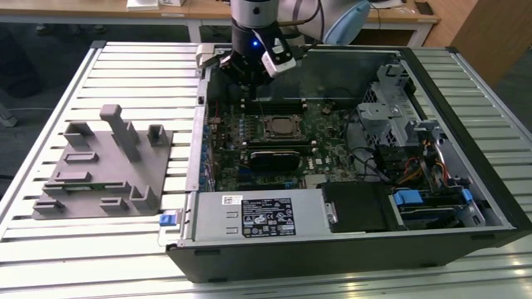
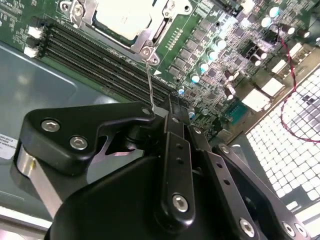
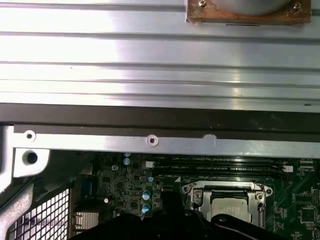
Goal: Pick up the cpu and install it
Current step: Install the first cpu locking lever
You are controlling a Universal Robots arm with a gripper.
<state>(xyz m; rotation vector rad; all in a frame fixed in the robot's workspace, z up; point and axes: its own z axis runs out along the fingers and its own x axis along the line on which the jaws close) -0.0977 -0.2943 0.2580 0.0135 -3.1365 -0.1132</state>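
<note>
In the exterior view, the black gripper [image 1: 249,78] on the grey arm hangs at the upper centre of the frame, over the far edge of the open black computer case [image 1: 465,124], and just below it, near the middle of the frame, the small square cpu [image 1: 281,127] with its pale metal top sits inside the socket frame on the green motherboard [image 1: 332,134]; the grey plastic tray with upright blocks [image 1: 99,165] lies at the left of the frame on the slatted metal table [image 1: 50,112], well apart from the arm. In the second wrist view, the gripper's black linkage [image 2: 175,165] crowds the lower half, and its fingertips show near the middle of the view, closed together with nothing between them; the cpu [image 2: 125,17] lies at the top centre, seated in its silver socket frame [image 2: 145,47]. In the first wrist view, the cpu [image 3: 227,205] appears at the lower right within the frame, below the case's metal rail [image 3: 150,142]. Judging from this, the chip seems placed already, with the gripper clear of it
</note>
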